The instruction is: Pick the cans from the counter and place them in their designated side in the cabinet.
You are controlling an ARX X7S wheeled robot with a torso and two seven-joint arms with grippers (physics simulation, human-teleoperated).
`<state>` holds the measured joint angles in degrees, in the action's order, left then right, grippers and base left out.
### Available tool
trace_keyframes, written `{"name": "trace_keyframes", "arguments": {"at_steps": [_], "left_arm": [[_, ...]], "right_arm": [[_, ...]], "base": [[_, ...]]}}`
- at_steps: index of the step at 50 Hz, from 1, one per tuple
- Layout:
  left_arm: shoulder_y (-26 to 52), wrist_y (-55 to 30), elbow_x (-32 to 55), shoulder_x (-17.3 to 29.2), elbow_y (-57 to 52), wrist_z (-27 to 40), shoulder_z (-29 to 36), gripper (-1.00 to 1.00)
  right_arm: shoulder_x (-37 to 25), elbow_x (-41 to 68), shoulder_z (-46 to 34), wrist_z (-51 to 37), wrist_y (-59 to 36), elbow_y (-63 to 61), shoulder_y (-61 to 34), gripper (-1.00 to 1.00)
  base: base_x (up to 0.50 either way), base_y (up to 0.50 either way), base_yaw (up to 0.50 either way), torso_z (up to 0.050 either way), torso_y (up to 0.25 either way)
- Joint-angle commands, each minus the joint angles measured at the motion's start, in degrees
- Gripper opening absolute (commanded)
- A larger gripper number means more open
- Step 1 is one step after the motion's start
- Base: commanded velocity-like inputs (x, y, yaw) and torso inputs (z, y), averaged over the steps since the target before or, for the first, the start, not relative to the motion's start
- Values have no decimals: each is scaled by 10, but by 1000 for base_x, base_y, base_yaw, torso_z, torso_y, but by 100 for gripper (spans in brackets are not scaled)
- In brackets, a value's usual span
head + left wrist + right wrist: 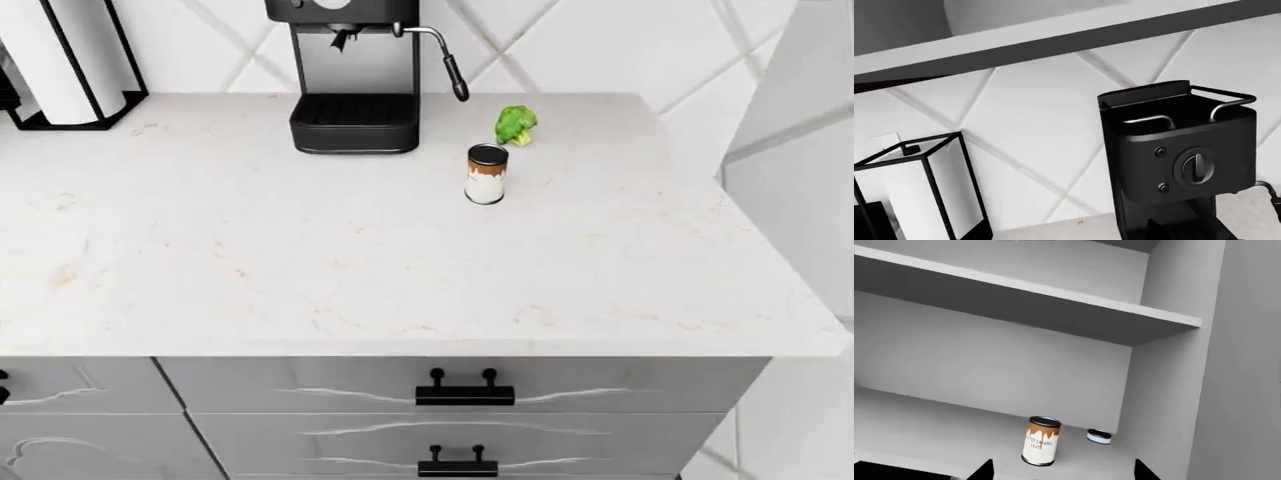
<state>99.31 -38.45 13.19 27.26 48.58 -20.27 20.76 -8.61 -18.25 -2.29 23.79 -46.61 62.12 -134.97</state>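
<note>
One can [487, 173], white with a brown dripping band and a dark lid, stands upright on the counter [267, 270] in the head view, right of the coffee machine. A second, identical can [1041, 441] stands upright on the grey cabinet shelf [927, 425] in the right wrist view, near the cabinet's side wall. My right gripper [1063, 472] is open. Only its two dark fingertips [984, 471] show, set wide apart well short of that can and not touching it. My left gripper's fingertips show at the bottom edge of the left wrist view. Neither arm shows in the head view.
A black coffee machine [354, 80] stands at the back of the counter, also in the left wrist view [1181, 160]. A green broccoli floret [515, 124] lies behind the counter can. A paper towel holder [67, 60] stands at the back left. A small round disc [1099, 436] lies beside the shelf can.
</note>
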Motion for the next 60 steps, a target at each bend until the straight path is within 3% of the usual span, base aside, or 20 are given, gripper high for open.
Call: {"name": "trace_keyframes", "arguments": {"at_steps": [1,5,10,15,19,33,60], "left_arm": [[-36,23,27,-26,-43,84,-60,100],[-81,22,55,-39,-125,141,-109,100],[-150,-2,98,-59,-255,208,-169,100],[-201,2,123,-79,-327,248,-212,100],[-245,11,141,-89,-378,269,-240,100],[-358,-25,204,-108,-528,320,-303,100],[-500,-101,252,-109,-635,360,-314,100]], "right_arm": [[-26,92,8,-46,56,34,0,100],[-28,82,2,-24,142,48,0,100],[-40,80,1,-1,181,70,0,100],[-46,87,18,59,-12,-290,170,100],[-51,87,31,80,-100,-475,264,100],[-41,81,60,106,-254,-846,474,100],[13,91,134,102,-283,-971,695,100]], "base": [[0,0,0,0,0],[0,0,0,0,0],[0,0,0,0,0],[0,0,0,0,0],[0,0,0,0,0],[0,0,0,0,0],[0,0,0,0,0]]}}
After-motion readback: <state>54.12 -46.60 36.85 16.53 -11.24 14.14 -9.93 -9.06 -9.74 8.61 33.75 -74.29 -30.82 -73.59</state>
